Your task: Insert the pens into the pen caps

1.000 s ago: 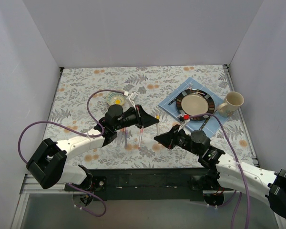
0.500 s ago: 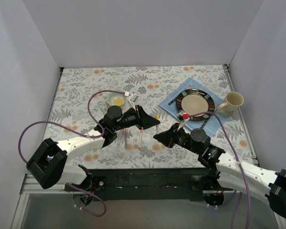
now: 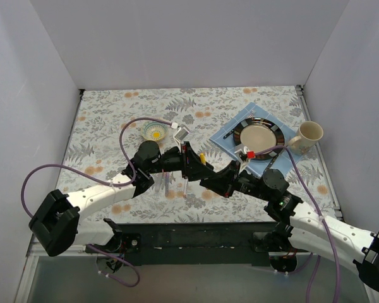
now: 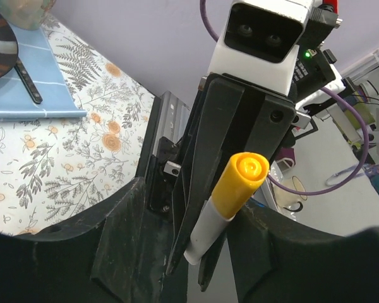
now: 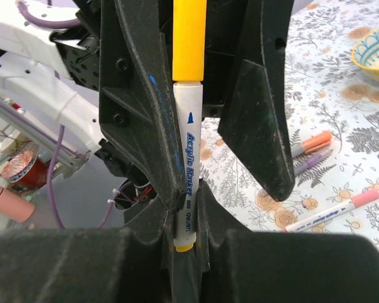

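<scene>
That pen looks light, stiff and slick, so the bare barrel is the place to pinch it. That's where the right gripper has it clamped, near the tail, up in mid-air with the yellow cap on its far end. The left gripper stands half open around that cap, gripping nothing as far as I can see. The plate looks bare; so does the little bowl, but the mug I can't see into.
</scene>
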Controlling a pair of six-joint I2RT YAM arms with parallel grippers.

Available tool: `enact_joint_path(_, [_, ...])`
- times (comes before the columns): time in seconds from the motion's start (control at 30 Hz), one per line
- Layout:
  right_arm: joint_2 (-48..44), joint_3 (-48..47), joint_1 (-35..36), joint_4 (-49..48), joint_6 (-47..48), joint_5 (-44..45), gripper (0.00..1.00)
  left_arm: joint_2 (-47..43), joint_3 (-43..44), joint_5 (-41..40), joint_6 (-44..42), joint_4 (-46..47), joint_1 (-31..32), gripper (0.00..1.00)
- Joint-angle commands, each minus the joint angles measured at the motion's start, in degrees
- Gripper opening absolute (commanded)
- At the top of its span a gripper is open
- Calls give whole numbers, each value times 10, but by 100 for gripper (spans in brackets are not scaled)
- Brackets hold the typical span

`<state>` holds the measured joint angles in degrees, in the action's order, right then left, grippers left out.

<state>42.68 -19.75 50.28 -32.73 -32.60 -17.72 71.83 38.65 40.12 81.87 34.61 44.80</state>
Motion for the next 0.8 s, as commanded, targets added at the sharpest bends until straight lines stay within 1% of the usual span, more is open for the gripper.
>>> enact_joint_path(0.0, [-11,-38,-2,-37,11,-27,1,-36,25,30,-27,-24,5,52])
enact_joint_path(0.13, [-13,-41,-2,-29,11,-27,1,-56,27,23,-30,-36,5,56])
enact_joint_path(0.17, [-15,-40,-3,-29,11,-26,1,-61,27,22,-35,-38,5,58])
enact_joint_path(0.2, [-16,-40,-2,-29,11,-25,1,-70,27,20,-36,-40,5,63])
enact_joint_path(0.27, [-16,-40,-2,-27,12,-25,1,-77,27,14,-43,-48,5,65])
enact_joint_path(0.33, [-15,-37,-3,-24,13,-28,1,-89,27,7,-44,-55,5,65])
enact_joint_path(0.6, [-8,-30,-2,-34,5,-50,1,-100,62,-83,-63,-118,4,65])
enact_joint_path(0.77, [-8,-28,-3,-34,3,-56,1,-97,72,-81,-65,-117,4,65])
